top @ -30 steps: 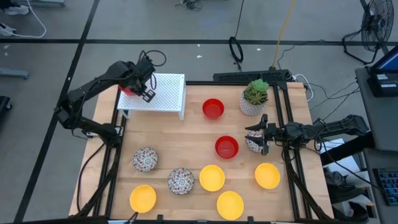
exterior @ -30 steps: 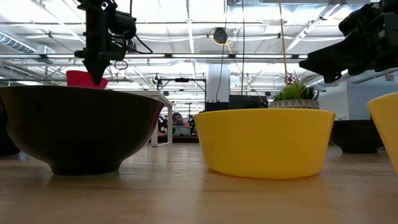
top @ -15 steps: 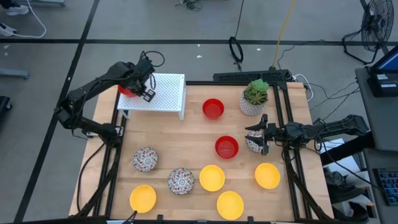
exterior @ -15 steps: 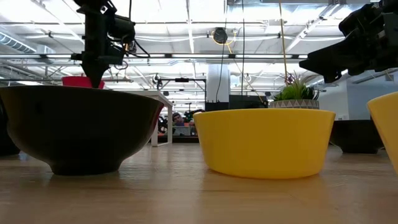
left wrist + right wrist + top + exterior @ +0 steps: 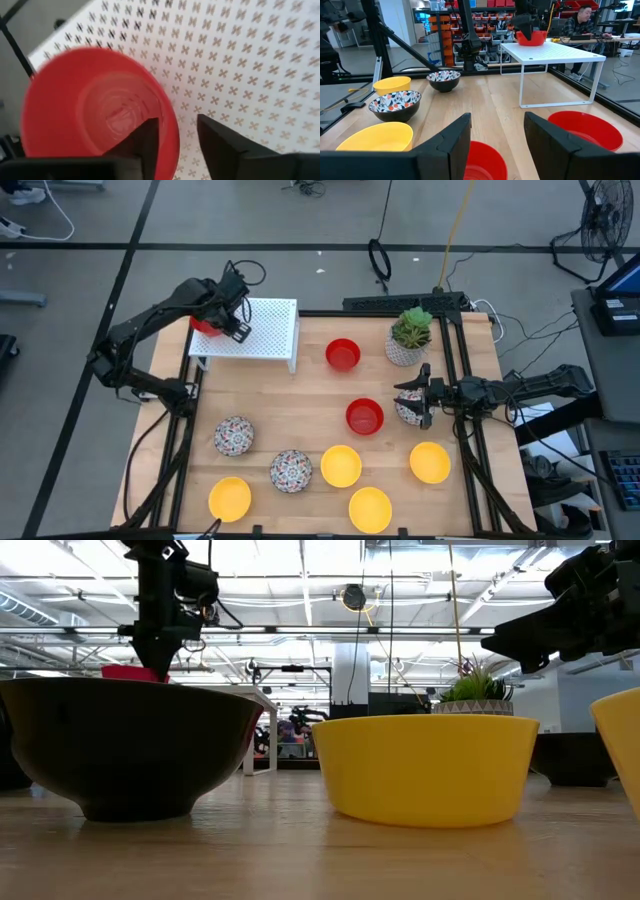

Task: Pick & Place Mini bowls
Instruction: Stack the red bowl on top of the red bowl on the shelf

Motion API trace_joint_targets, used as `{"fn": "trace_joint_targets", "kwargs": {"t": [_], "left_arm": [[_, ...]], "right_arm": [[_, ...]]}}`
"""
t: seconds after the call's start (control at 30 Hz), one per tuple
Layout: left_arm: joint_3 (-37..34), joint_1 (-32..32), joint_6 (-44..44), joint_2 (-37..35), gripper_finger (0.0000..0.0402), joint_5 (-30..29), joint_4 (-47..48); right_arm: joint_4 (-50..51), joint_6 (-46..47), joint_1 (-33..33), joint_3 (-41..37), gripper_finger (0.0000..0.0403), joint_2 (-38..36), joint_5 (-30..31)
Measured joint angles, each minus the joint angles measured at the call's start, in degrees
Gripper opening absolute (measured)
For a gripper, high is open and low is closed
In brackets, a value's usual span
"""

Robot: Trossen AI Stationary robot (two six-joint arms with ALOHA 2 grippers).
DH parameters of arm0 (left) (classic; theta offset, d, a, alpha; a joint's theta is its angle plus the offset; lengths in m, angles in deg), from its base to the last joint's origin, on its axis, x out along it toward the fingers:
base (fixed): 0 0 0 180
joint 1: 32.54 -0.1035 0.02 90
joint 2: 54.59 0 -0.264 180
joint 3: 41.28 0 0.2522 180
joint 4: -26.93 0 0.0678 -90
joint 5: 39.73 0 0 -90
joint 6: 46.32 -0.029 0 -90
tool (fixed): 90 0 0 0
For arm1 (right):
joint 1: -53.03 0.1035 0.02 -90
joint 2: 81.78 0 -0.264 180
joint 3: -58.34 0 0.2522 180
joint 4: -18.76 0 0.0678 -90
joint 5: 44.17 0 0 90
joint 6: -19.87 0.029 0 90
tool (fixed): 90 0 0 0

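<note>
My left gripper (image 5: 228,320) is opening on a red mini bowl (image 5: 205,323) at the far left corner of the white perforated rack (image 5: 262,330). The bowl sits low over the rack top (image 5: 240,75). My right gripper (image 5: 412,402) is open. It stands level over a speckled bowl (image 5: 408,410) near the table's right edge, and whether it touches that bowl does not show. Two red bowls (image 5: 343,354) (image 5: 364,417), three speckled bowls (image 5: 234,436) (image 5: 291,471) and several yellow bowls (image 5: 340,466) stand on the table on their bases. My left gripper has the red bowl's rim (image 5: 170,135) between its fingers, one finger (image 5: 147,142) inside the bowl and one (image 5: 220,140) outside. The fingers come from above, pointing down. The bowl is upright, mouth up, at the rack top; whether its base rests there, I cannot tell.
A white pot with a green plant (image 5: 409,335) stands at the far right, close behind my right gripper. Yellow bowls (image 5: 430,462) (image 5: 370,509) (image 5: 229,499) line the near edge. Bare wood (image 5: 290,405) lies in the table's middle. A person (image 5: 580,22) sits beyond the table.
My left gripper has begun to open on the red bowl, which sits close to the rack top, still upright.
</note>
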Motion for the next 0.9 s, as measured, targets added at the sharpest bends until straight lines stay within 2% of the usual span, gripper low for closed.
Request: {"fn": "trace_joint_targets", "kwargs": {"t": [0.17,0.27,0.37,0.6,0.8,0.9], "left_arm": [[5.3,0.3,-1.2,0.0,0.0172,0.0,1.4],[9.1,0.9,-1.2,0.0,0.0173,0.0,2.4],[12.0,2.4,-1.2,-0.1,0.0165,2.5,1.1],[11.3,12.0,-3.9,0.5,0.014,12.4,-17.5],[9.6,24.1,-11.4,5.8,0.0148,12.6,-33.0],[9.5,28.9,-14.8,10.3,0.016,12.4,-37.5]], "right_arm": [[0.0,0.0,0.0,0.0,0.0171,0.0,0.0],[0.0,0.0,0.0,0.0,0.0171,0.0,0.0],[0.0,0.0,0.0,0.0,0.0171,0.0,0.0],[0.0,0.0,0.0,0.0,0.0171,0.0,0.0],[0.0,0.0,0.0,0.0,0.0171,0.0,0.0],[0.0,0.0,0.0,0.0,0.0171,0.0,0.0]]}}
